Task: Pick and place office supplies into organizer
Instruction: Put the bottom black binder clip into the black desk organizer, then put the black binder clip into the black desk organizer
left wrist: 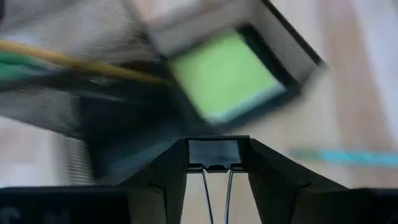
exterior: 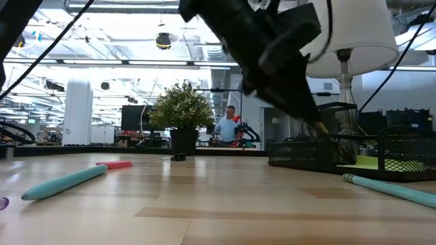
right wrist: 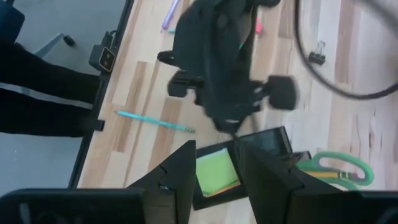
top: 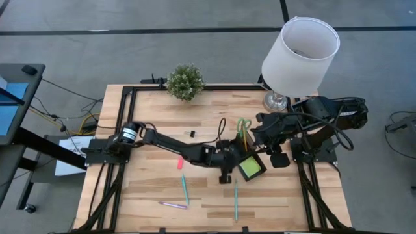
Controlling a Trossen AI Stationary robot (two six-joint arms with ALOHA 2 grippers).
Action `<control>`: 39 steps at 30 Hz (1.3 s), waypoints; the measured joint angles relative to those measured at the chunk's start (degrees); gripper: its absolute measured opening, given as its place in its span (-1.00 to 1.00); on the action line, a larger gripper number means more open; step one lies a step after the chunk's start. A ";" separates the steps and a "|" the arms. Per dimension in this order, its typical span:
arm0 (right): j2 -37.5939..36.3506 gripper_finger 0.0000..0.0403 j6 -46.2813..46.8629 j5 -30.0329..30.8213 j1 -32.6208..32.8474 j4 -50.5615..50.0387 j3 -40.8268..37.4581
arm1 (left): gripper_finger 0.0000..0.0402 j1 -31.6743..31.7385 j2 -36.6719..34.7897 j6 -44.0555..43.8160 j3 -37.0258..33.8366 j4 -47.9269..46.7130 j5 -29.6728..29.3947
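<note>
We see our left gripper [left wrist: 214, 163] clamped on a small black binder clip [left wrist: 214, 153] above the black mesh organizer [top: 255, 153], beside its green sticky notes [left wrist: 225, 76]. The clip looks light, rigid and slippery; its flat body suits pinching. Our right gripper [right wrist: 216, 169] hovers nearby, part open, empty.

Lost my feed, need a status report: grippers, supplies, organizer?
Left gripper shut on binder clip, over organizer. Right gripper idle above sticky-note pad. Teal pens on table. Nothing in the way.
</note>
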 joint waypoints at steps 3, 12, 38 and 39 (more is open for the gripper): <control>0.00 -0.41 1.19 0.00 0.00 -0.57 0.00 | -0.30 1.66 -0.54 -2.89 2.03 -1.12 -4.06; 0.00 -0.41 1.69 0.01 0.00 -0.69 0.00 | -0.30 7.23 1.27 -11.45 1.84 -2.57 -0.39; -0.01 -0.41 1.76 0.42 0.00 0.43 0.00 | 0.15 9.31 -8.22 -3.87 4.07 -32.28 -6.88; 0.00 -0.41 1.76 0.42 0.00 0.66 0.00 | 0.14 9.75 -9.06 -2.23 4.07 -35.68 -7.77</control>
